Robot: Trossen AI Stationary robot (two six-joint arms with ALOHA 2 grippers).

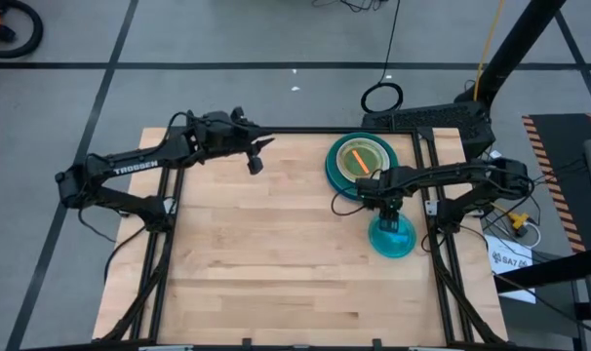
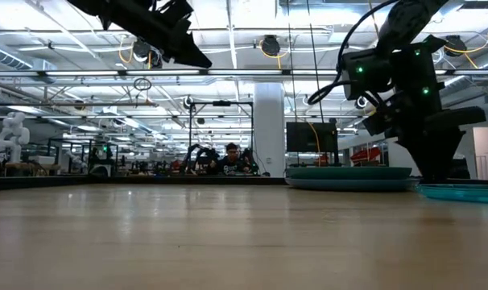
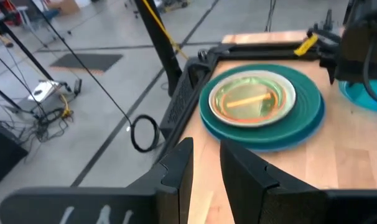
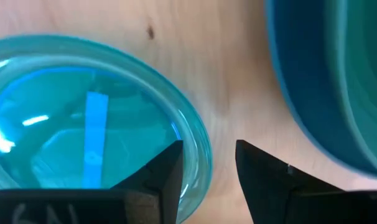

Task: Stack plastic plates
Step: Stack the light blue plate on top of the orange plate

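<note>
1. Tabletop (image 1: pixel 276 244) of pale wood, bare on its left half; the left gripper (image 1: pixel 256 156) hangs above the far left part, well apart from any plate, waiting. Its jaws are spread a little, nothing between them.

2. Right of centre, near the far edge, sits the stack of plates (image 1: pixel 362 161): a large blue plate at the bottom, a dark teal one on it, then a pale one, with lime green and translucent orange small plates in the middle. I cannot count every layer.

3. Further right and nearer to me, one small cyan plate (image 1: pixel 391 237) lies alone on the wood, just beside the stack and not touching it.

4. The right gripper (image 1: pixel 388 210) is down at that cyan plate's far rim, on the side facing the stack. Its jaws are spread, straddling the rim, one finger over the plate, the other over bare wood. They do not look closed on it yet.

5. What I'd worry about: the rim is thin and slick, so a shallow pinch could slip and the plate would drop or skid. With the stack so near, the outer finger could also nudge the blue plate and shift the pile.
</note>
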